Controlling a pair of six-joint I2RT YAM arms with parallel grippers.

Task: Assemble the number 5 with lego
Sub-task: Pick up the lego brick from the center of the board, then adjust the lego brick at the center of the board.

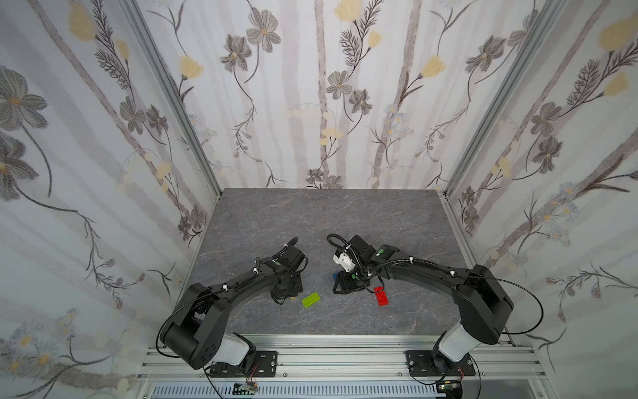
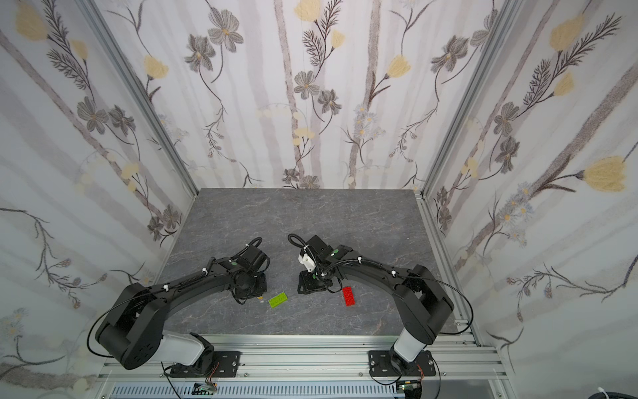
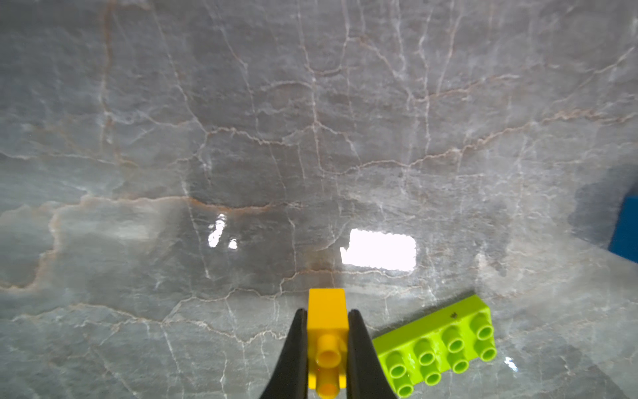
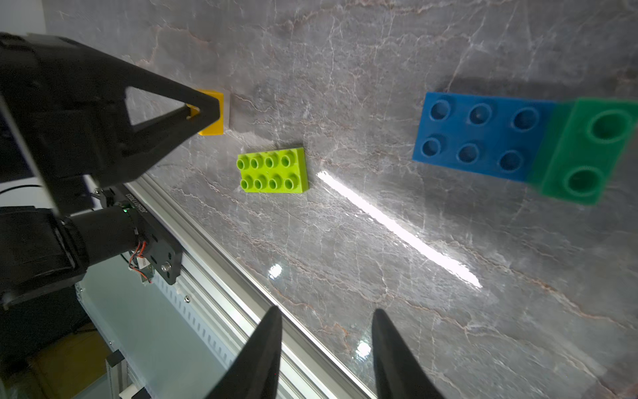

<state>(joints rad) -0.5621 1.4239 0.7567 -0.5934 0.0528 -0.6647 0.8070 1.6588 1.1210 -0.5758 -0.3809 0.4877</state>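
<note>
My left gripper [image 3: 327, 323] is shut on a small yellow brick [image 3: 327, 311], low over the table; in the right wrist view its fingers [image 4: 165, 114] cover part of that yellow brick [image 4: 212, 114]. Right beside it a lime-green brick [image 3: 438, 342] lies studs up, seen in both top views [image 1: 310, 299] [image 2: 278, 300]. A blue brick [image 4: 483, 138] with a dark-green brick [image 4: 587, 152] on one end lies under the right wrist; only a sliver of blue [image 1: 334, 276] shows from above. My right gripper [image 4: 326, 312] stands open and holds nothing. A red brick [image 1: 381, 296] lies beside the right arm.
The grey marble tabletop [image 1: 328, 221] is boxed in by flowered walls at the back and both sides. An aluminium rail [image 1: 328, 355] with both arm bases runs along the front edge, close to the right gripper's fingertips in the right wrist view.
</note>
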